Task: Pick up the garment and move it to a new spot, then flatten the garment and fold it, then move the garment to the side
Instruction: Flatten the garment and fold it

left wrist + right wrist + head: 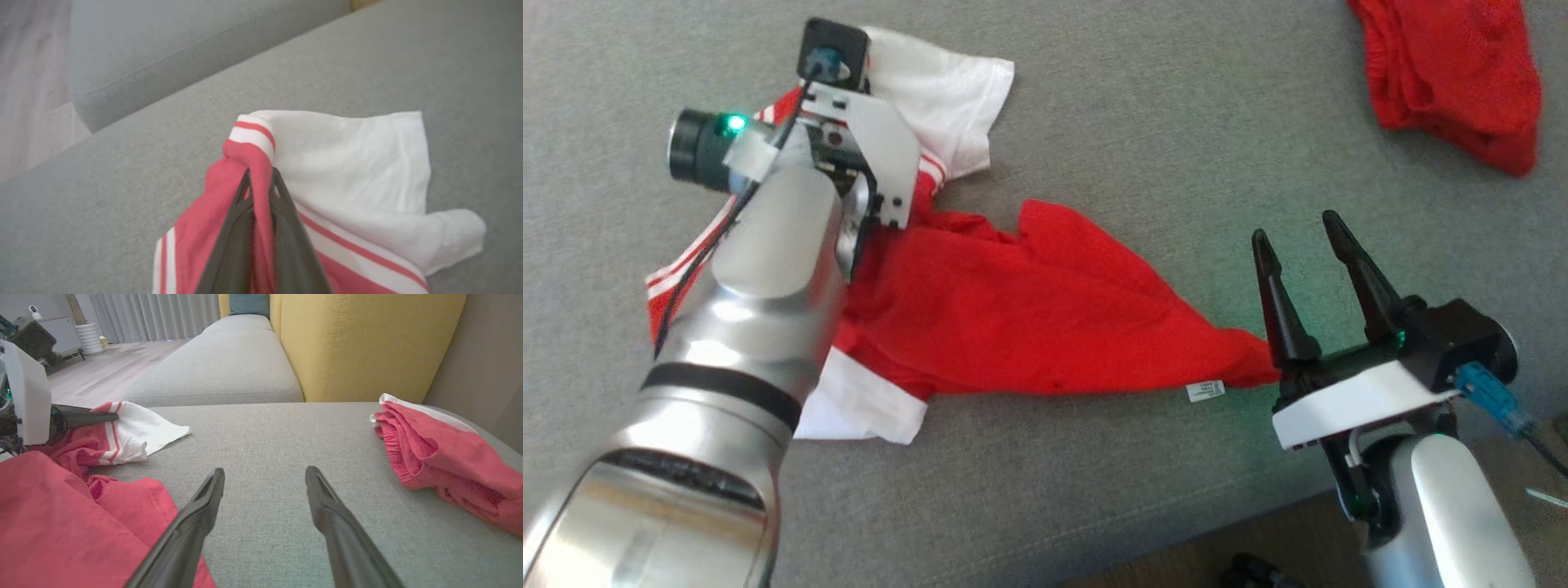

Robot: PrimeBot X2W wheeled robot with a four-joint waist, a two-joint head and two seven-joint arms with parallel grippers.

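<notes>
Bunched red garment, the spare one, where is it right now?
Head view, top right: the bunched red garment lies on the grey cushion, beyond the right gripper, apart from the shirt.

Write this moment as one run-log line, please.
left pincer: shut on garment | right pincer: open, empty | garment: crumpled on sofa, not folded

A red garment [1029,310] with white sleeves and red-and-white striped trim lies rumpled across a grey cushion [1143,122], its far-left striped edge bunched up.
</notes>
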